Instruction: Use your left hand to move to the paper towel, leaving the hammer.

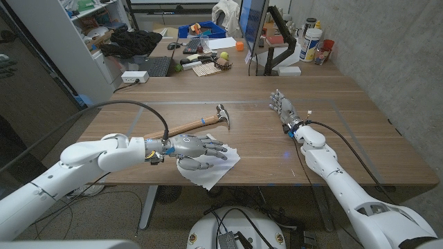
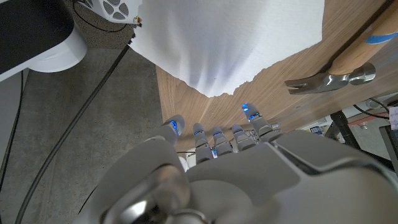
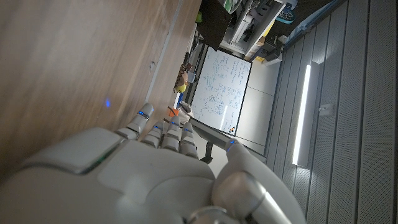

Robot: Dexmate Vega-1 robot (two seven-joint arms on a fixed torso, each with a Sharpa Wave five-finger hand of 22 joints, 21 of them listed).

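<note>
Left hand (image 1: 196, 146) hides part of the paper towel (image 1: 220, 164); hammer (image 1: 201, 123) beside.

Lab or workshop office. Bare concrete wall (image 1: 387, 48) at the right, grey floor. Beyond the wooden counter (image 1: 346, 104), a cluttered desk: monitor (image 1: 252, 24), laptop (image 1: 149, 66), blue bin (image 1: 208, 29), bottles (image 1: 311, 45). White shelving unit (image 1: 83, 28) at the left. Whiteboard with writing (image 3: 224, 93) in the right wrist view.
</note>
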